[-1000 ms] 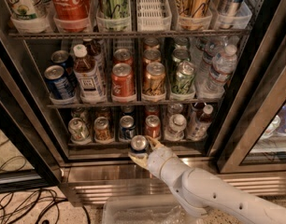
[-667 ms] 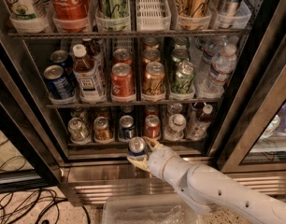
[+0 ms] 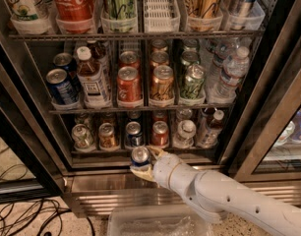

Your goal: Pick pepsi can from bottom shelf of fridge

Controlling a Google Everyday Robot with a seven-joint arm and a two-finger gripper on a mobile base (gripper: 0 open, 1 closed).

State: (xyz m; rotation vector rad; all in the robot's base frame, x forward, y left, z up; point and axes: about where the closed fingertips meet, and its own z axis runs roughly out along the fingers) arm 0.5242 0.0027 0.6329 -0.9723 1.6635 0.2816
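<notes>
My gripper [image 3: 141,164] is shut on the pepsi can [image 3: 139,157], a dark-blue can with a silver top. It holds the can just in front of and slightly below the front edge of the bottom shelf [image 3: 106,152], outside the fridge [image 3: 241,127]. My white arm reaches in from the lower right. A cream finger [image 3: 158,154] shows to the right of the can, and another wraps under it. On the bottom shelf behind stand several cans, among them another blue can [image 3: 134,133] and a red can [image 3: 160,133].
The middle shelf holds a blue can [image 3: 60,86], a bottle [image 3: 91,77], a red can [image 3: 129,84], an orange-gold can [image 3: 162,84] and water bottles [image 3: 231,73]. A clear plastic bin [image 3: 155,222] lies below my arm. Cables [image 3: 22,215] lie on the floor at left. The black door edge [image 3: 17,132] stands at left.
My gripper with the pepsi can has drawn slightly left and down, farther out from the bottom shelf's front edge.
</notes>
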